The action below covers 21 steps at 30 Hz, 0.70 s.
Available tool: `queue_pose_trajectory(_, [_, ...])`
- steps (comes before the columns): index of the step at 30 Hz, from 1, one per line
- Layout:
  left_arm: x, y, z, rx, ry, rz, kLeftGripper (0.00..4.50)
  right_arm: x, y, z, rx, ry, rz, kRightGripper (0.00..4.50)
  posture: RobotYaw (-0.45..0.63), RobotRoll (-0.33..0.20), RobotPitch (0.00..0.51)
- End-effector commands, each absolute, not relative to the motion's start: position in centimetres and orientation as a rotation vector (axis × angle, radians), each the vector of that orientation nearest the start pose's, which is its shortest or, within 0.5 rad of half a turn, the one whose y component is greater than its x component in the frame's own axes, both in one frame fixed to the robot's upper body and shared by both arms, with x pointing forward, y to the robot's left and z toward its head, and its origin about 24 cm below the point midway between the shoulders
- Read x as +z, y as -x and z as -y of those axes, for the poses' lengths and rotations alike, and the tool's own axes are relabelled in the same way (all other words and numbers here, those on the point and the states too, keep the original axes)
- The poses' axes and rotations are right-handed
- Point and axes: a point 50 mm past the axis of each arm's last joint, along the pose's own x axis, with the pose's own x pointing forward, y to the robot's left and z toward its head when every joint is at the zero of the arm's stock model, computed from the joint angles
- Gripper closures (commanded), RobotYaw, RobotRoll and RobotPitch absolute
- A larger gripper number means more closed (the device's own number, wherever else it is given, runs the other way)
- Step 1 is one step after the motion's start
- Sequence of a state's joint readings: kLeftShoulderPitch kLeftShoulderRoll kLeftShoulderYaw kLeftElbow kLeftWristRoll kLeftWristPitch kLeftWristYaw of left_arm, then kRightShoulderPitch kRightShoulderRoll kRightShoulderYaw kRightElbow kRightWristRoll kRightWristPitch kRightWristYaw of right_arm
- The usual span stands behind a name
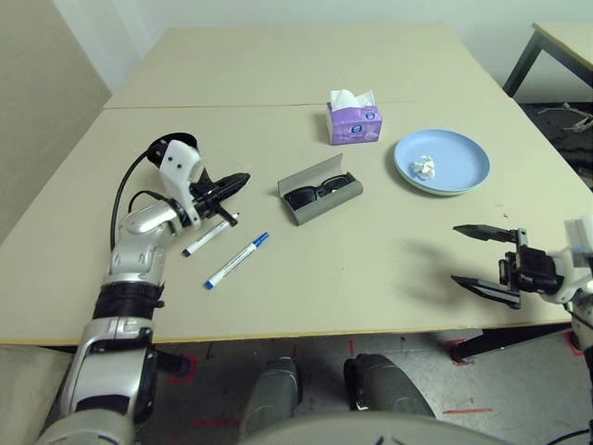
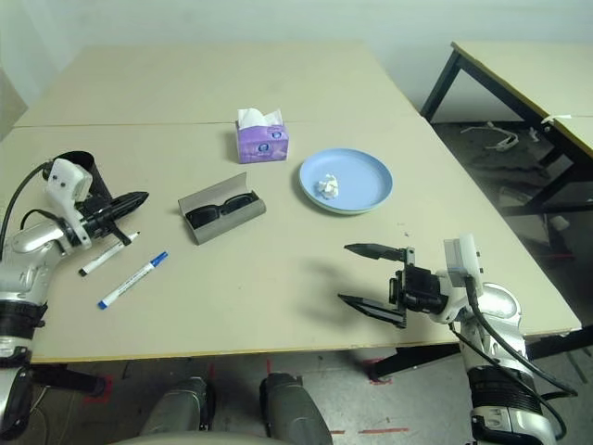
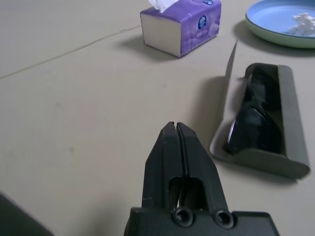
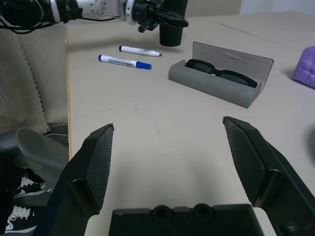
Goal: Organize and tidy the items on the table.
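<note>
Left tool (image 1: 243, 177) pinched shut, empty, above the black-capped marker (image 1: 209, 236); right tool (image 2: 357, 274) gapes wide, empty, over the table (image 1: 371, 269).

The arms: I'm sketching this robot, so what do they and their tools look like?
Silver ribbed forearms with black bands, white wrist housings, black cables looping off them. Each ends in a black tool, left tool and right tool, with two tapering fingers whose inner pads are textured.

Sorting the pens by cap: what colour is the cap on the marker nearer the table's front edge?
Blue cap, clearest in the left eye view.
</note>
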<state>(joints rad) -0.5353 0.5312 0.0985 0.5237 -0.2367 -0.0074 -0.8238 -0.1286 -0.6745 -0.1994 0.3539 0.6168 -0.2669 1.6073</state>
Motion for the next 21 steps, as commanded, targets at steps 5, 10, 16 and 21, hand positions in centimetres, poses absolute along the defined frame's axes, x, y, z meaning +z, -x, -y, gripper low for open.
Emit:
queue_pose_trajectory(5, [11.0,-34.6,-22.2,-0.658,-0.215,-0.01,4.46,9.9,-22.2,27.9,1.285,0.228,0.129,0.0,-0.14,0.0,0.095])
queue_pose_trajectory(10, [10.2,-34.6,-20.4,-0.741,-0.213,-0.012,4.46,10.0,-22.3,27.6,1.279,0.234,0.135,0.0,-0.14,0.0,0.097])
queue_pose_trajectory(16, [10.2,-34.0,-18.8,-0.846,-0.244,-0.011,4.46,10.0,-22.3,27.5,1.27,0.238,0.137,0.0,-0.15,0.0,0.099])
queue_pose_trajectory(21, [10.1,-32.9,-18.7,-0.918,-0.27,-0.028,4.46,10.0,-22.3,27.4,1.261,0.241,0.132,0.0,-0.14,0.0,0.1])
